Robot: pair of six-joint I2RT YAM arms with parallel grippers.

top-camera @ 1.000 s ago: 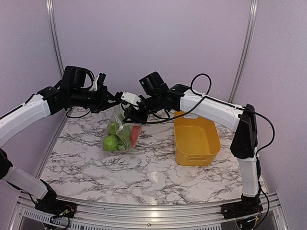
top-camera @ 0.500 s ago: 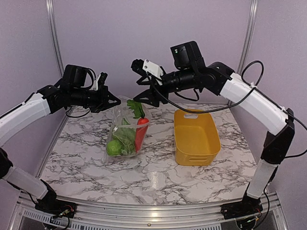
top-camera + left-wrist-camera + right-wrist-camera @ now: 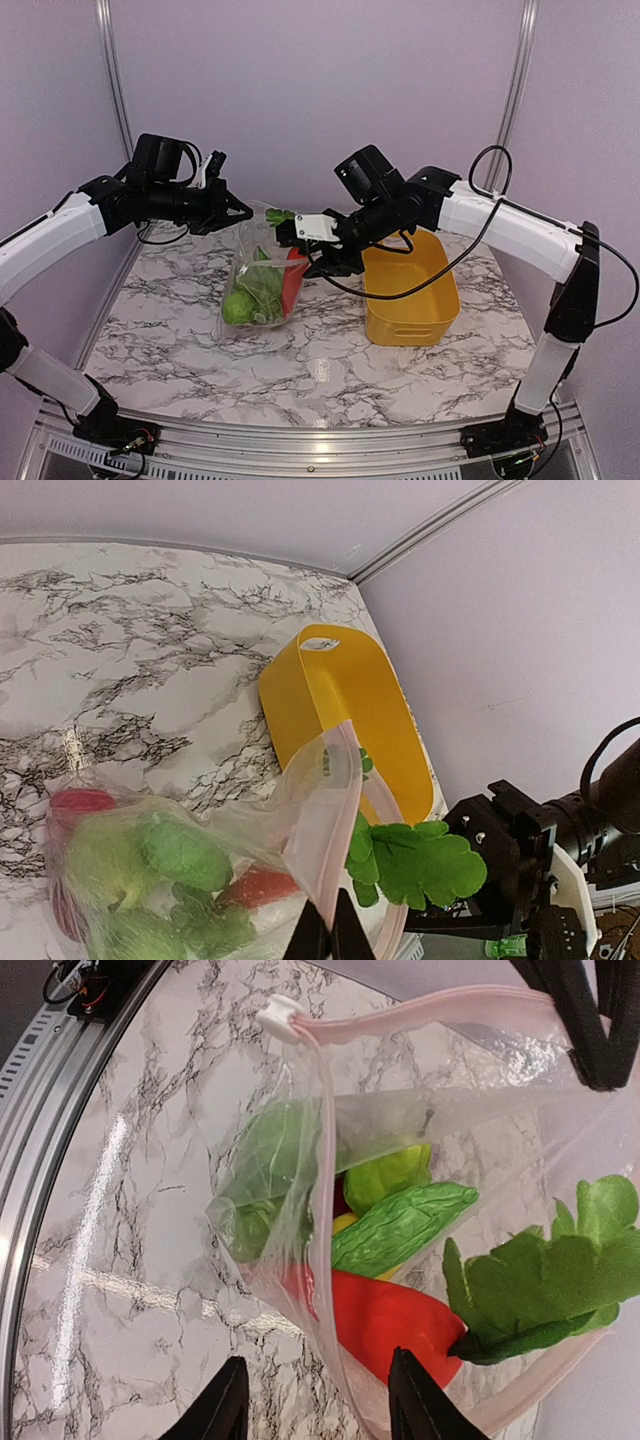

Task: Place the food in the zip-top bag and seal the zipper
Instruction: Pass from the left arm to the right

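The zip-top bag [image 3: 262,262] hangs open over the marble table. My left gripper [image 3: 238,208] is shut on the bag's mouth edge, pinching the pinkish zipper [image 3: 343,850]. Inside lies the food: a green fruit [image 3: 238,308], leafy pieces [image 3: 265,1175], a green pod [image 3: 400,1225] and a red carrot [image 3: 395,1320]. The carrot's leaves [image 3: 425,862] stick out of the mouth. My right gripper [image 3: 320,1400] is open at the bag's right side, and the bag's near wall [image 3: 325,1260] runs between its fingers. A white slider [image 3: 280,1015] sits at the zipper's end.
A yellow basket [image 3: 405,325] stands right of the bag, just behind my right gripper. Purple walls close the back and sides. The table's front rail [image 3: 60,1070] shows in the right wrist view.
My right gripper lifted up and away from the bag's mouth, then came back down to the bag's right edge. The bag now hangs longer with the carrot upright. The left gripper held still.
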